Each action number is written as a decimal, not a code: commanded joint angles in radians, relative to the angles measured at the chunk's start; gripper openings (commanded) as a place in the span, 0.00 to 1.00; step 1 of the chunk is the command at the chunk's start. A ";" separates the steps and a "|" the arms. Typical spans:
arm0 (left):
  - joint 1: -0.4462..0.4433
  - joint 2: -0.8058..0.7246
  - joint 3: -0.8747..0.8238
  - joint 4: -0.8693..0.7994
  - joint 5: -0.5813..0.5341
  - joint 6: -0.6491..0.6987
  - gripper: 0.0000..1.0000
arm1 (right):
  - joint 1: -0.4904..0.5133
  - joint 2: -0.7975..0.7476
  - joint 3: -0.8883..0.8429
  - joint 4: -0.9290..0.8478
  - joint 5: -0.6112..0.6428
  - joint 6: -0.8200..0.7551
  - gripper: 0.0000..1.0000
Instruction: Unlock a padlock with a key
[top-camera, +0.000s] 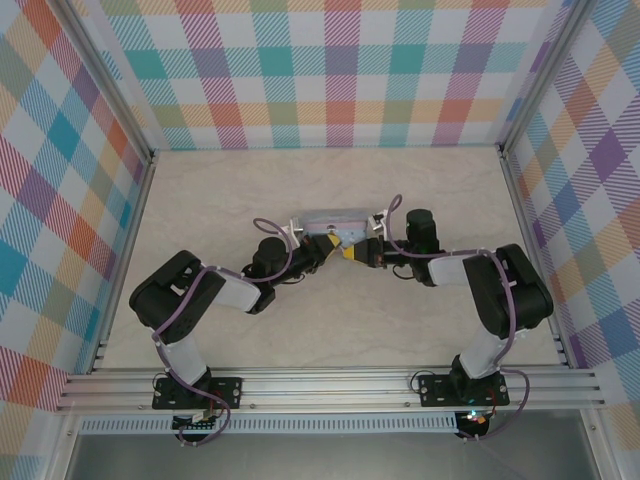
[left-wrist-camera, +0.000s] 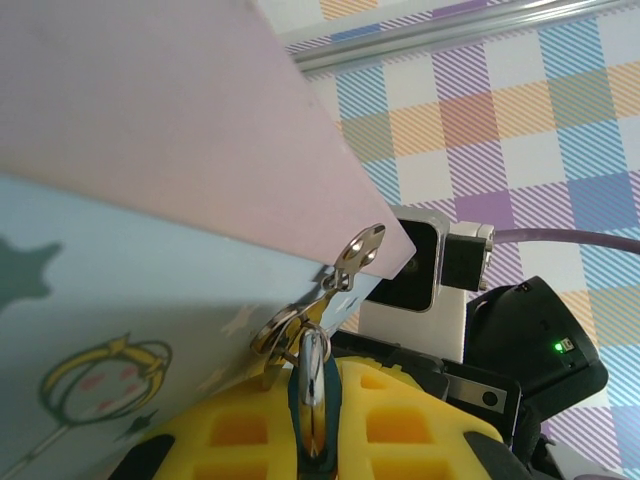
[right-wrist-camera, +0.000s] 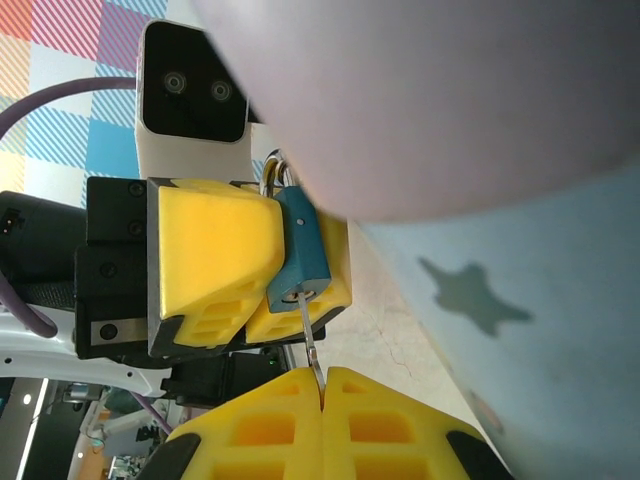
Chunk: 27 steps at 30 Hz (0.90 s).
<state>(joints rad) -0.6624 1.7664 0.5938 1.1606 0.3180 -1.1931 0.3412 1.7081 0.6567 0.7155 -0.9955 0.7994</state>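
Note:
The small blue padlock (right-wrist-camera: 300, 250) hangs by its thin shackle from the hasp (left-wrist-camera: 300, 330) of a pale-blue cartoon tin (left-wrist-camera: 110, 300). My left gripper (left-wrist-camera: 315, 385) is shut on the padlock body (left-wrist-camera: 320, 410), edge-on between its yellow pads. The thin metal key (right-wrist-camera: 310, 345) runs from the padlock's keyhole down into my right gripper (right-wrist-camera: 323, 385), which is shut on its head. In the top view the left gripper (top-camera: 325, 249) and right gripper (top-camera: 362, 253) meet tip to tip just in front of the tin (top-camera: 335, 222).
The tin stands mid-table, close behind both grippers. Its pinkish lid (right-wrist-camera: 430, 90) looms over both wrist cameras. Checked walls (top-camera: 330, 70) enclose the table on three sides. Pale tabletop (top-camera: 330, 330) lies between the arms and the front rail.

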 joint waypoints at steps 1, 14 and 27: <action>-0.074 0.007 0.049 0.160 0.182 -0.012 0.00 | 0.007 0.030 0.067 0.095 0.098 0.024 0.00; -0.084 -0.018 0.025 0.162 0.175 0.002 0.00 | -0.022 0.086 0.130 0.109 0.099 0.031 0.03; -0.083 0.007 0.000 0.163 0.106 0.023 0.00 | -0.059 0.050 0.085 0.080 0.087 0.013 0.06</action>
<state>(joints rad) -0.6666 1.7851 0.5972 1.2030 0.2401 -1.1851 0.3134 1.7718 0.7238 0.7242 -1.0340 0.8230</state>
